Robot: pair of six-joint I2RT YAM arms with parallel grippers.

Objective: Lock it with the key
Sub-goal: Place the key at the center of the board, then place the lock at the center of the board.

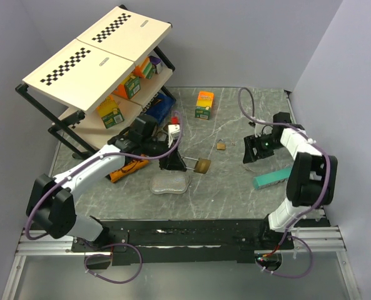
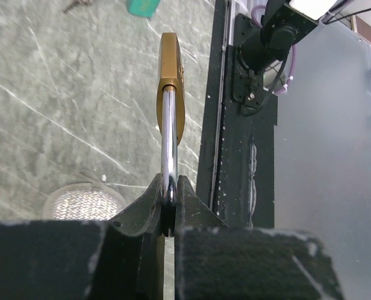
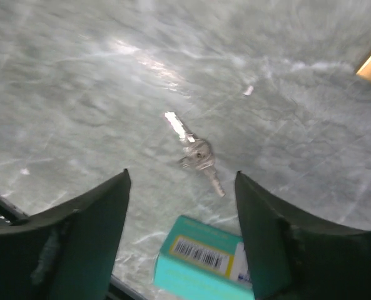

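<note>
Brass lock (image 2: 171, 81) sticks out over the middle of the worktop (image 1: 235, 194), its silver loop (image 2: 167, 144) pinched tight in the left tool (image 2: 168, 200). The right tool (image 3: 180, 178) is spread wide above the keys (image 3: 196, 154), with room on both sides. A teal box (image 3: 204, 259) lies near.

The padlock (image 2: 171, 81) at the tip of the black left gripper (image 2: 168, 206) has a brass-gold body and a bright chrome shackle. Between the dark right gripper's (image 3: 182, 178) fingers lie silver keys (image 3: 198, 155), with a teal box (image 3: 201, 259) bearing a white barcode label closer in. The table (image 3: 79, 75) is grey marble with white veins.
</note>
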